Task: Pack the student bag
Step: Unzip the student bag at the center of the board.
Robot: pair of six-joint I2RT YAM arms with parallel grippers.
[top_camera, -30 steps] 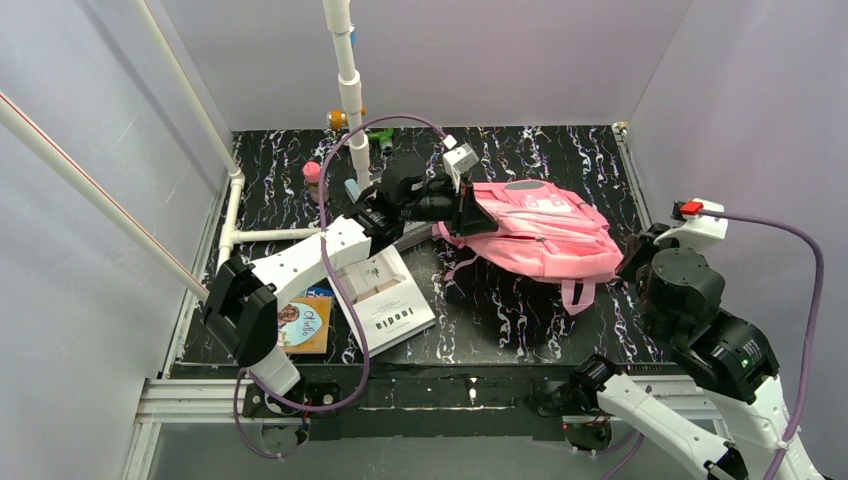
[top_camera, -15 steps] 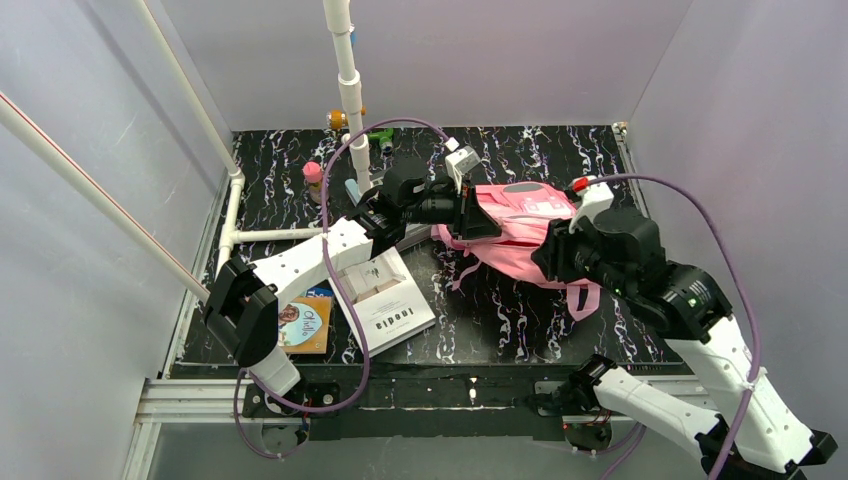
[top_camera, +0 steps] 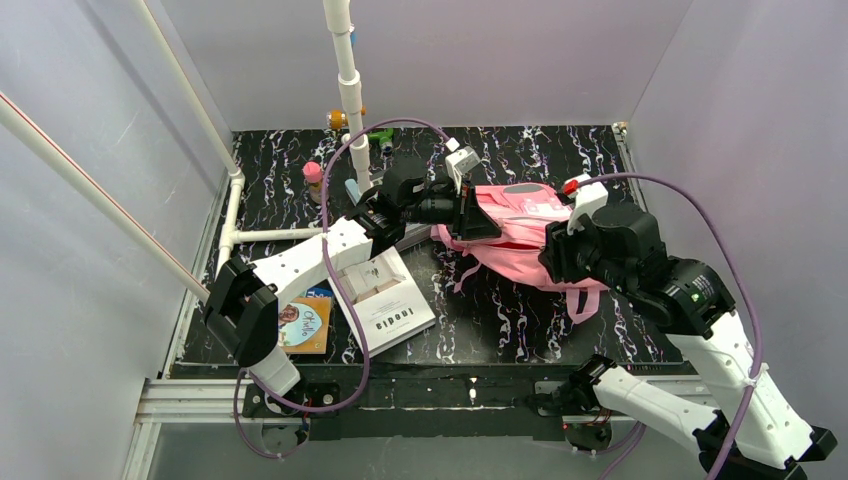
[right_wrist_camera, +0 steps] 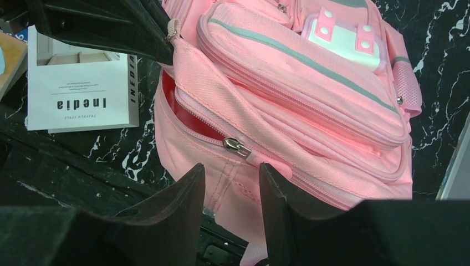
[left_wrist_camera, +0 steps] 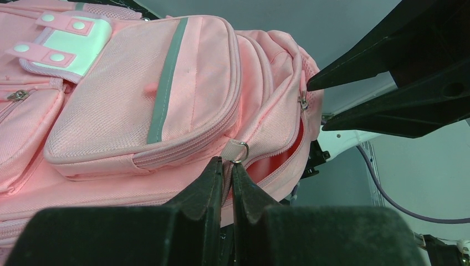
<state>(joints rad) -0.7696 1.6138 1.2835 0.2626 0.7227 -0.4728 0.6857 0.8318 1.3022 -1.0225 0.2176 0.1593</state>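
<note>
Your left gripper (left_wrist_camera: 227,164) is pinched closed on the student bag (left_wrist_camera: 138,94) at its zip edge; your right gripper (right_wrist_camera: 231,169) stands part open, holding nothing.
Bag lies right of centre on the black marbled surface (top_camera: 500,310); plain lilac walls (top_camera: 500,60) enclose it.

Right gripper (right_wrist_camera: 231,169), formerly by the right edge of the table (top_camera: 520,320), now over the near side of the student bag (top_camera: 510,215), jaws parted.
</note>
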